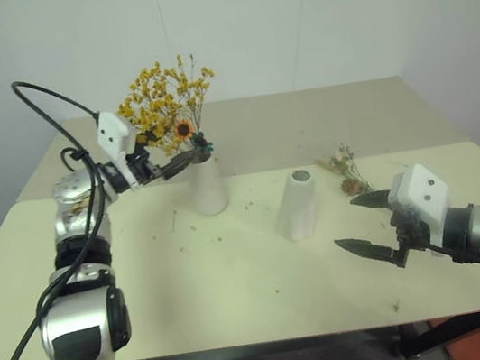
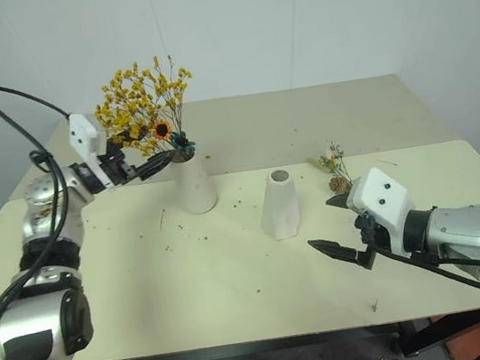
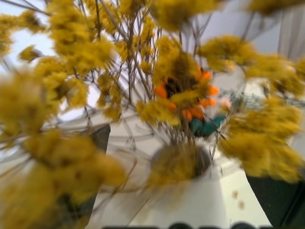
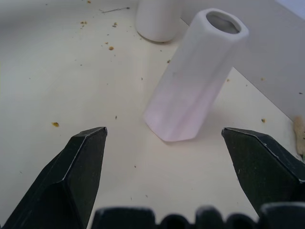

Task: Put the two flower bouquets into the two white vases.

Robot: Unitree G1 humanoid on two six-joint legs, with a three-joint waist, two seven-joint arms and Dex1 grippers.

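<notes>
The bushy yellow bouquet [image 1: 163, 96] with its orange sunflower [image 1: 183, 130] stands upright in the cone-shaped white vase [image 1: 209, 189] at the middle left of the table. My left gripper [image 1: 189, 157] is level at that vase's mouth, open, its fingers [image 3: 97, 140] wide apart on either side of the stems. The straight white vase [image 1: 297, 205] stands empty to the right. Behind it, the sparse bouquet [image 1: 346, 170] with a brown pinecone lies flat on the table. My right gripper [image 1: 345, 223] hovers open near the front right, pointing at the empty vase [image 4: 195, 81].
The pale table [image 1: 196, 306] is strewn with small flower crumbs [image 1: 227, 214] around the vases. A seam [image 1: 400, 152] runs across it behind the vases. A white wall stands beyond the far edge. A black cable [image 1: 43, 92] loops above my left arm.
</notes>
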